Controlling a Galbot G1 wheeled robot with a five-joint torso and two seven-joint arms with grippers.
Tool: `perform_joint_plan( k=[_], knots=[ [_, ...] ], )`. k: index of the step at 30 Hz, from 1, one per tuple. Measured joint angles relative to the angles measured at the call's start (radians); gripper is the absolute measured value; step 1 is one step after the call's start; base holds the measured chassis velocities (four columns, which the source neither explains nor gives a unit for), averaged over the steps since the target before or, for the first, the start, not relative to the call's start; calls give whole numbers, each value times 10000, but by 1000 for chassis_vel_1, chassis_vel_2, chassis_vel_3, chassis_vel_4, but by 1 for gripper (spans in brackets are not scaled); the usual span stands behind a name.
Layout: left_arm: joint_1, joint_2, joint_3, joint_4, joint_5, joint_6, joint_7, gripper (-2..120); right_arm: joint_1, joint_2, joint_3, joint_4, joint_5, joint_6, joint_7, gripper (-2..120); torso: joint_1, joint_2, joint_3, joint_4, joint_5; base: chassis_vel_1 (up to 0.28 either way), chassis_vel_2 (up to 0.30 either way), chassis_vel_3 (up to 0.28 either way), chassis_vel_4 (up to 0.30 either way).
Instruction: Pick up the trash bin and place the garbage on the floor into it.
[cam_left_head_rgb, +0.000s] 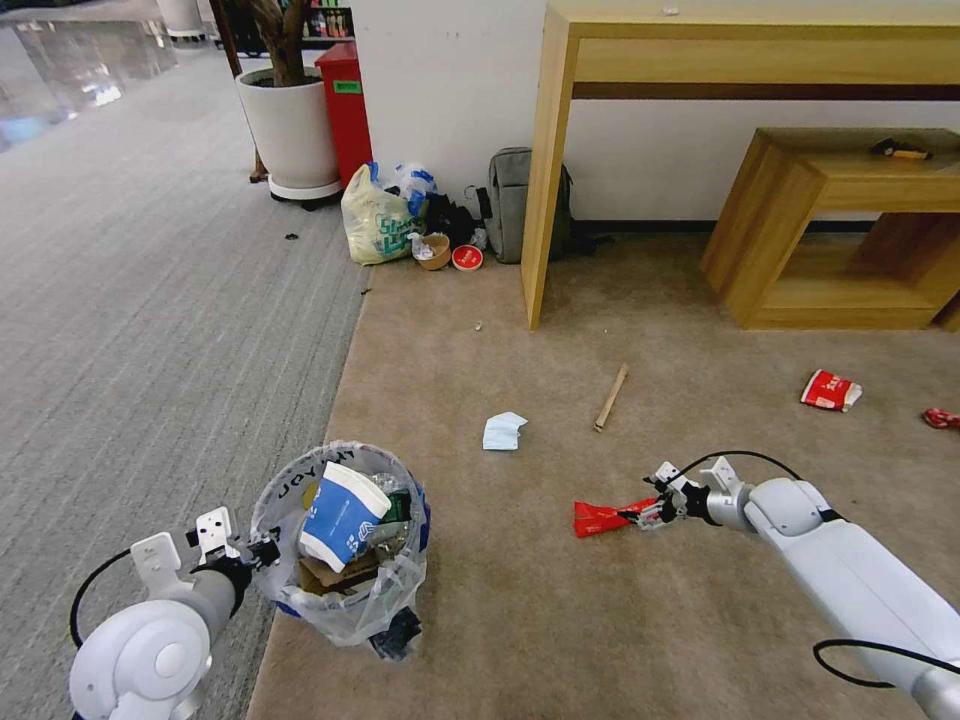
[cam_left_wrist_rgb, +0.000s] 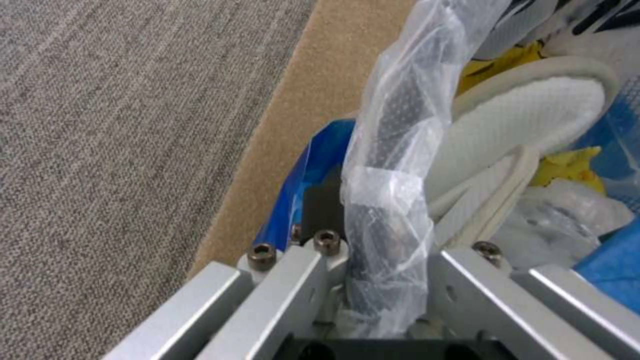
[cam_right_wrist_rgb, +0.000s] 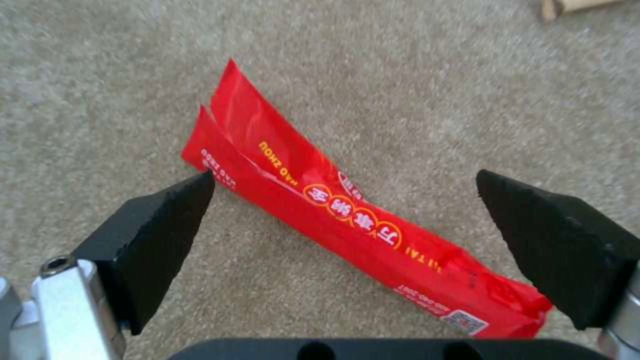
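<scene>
Left gripper (cam_left_head_rgb: 262, 549) clamps the trash bin (cam_left_head_rgb: 340, 545) rim; slipper (cam_left_wrist_rgb: 527, 120) and cup (cam_left_head_rgb: 340, 515) already inside. Right gripper (cam_right_wrist_rgb: 343, 210) spread wide around red wrapper (cam_right_wrist_rgb: 347, 225) on the floor (cam_left_head_rgb: 560, 620), not gripped. Tissue (cam_left_head_rgb: 503, 431), stick (cam_left_head_rgb: 611, 397), carton (cam_left_head_rgb: 829, 390) still out.

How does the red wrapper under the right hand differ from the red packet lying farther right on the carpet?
The red wrapper is long, flat and all red; the red packet is short, crumpled and red with white. The wrapper lies between the open pads of the right hand; the packet lies alone, untouched. Both rest on the beige carpet.
</scene>
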Motion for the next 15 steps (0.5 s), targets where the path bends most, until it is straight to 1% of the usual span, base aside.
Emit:
perform_joint_plan(
  k=[4,8,11,15],
  knots=[
    [-2,19,-2,-6,0,0,3,0,226,299,-81,-537,-292,-13,12,100,0,0,0,0,-1,0,0,0,0],
    [-6,30,-3,-38,-4,0,5,0,305,453,-92,-809,-418,-24,91,100,0,0,0,-1,-1,0,0,0,0],
    [1,52,-5,-75,-16,0,6,0,448,712,-107,-1321,-636,3,321,100,0,0,0,-2,-1,0,0,0,0],
    [25,52,-9,-93,-20,0,9,0,541,900,-148,-1607,-825,31,500,100,0,0,0,-1,-2,0,0,0,0]
  ],
)
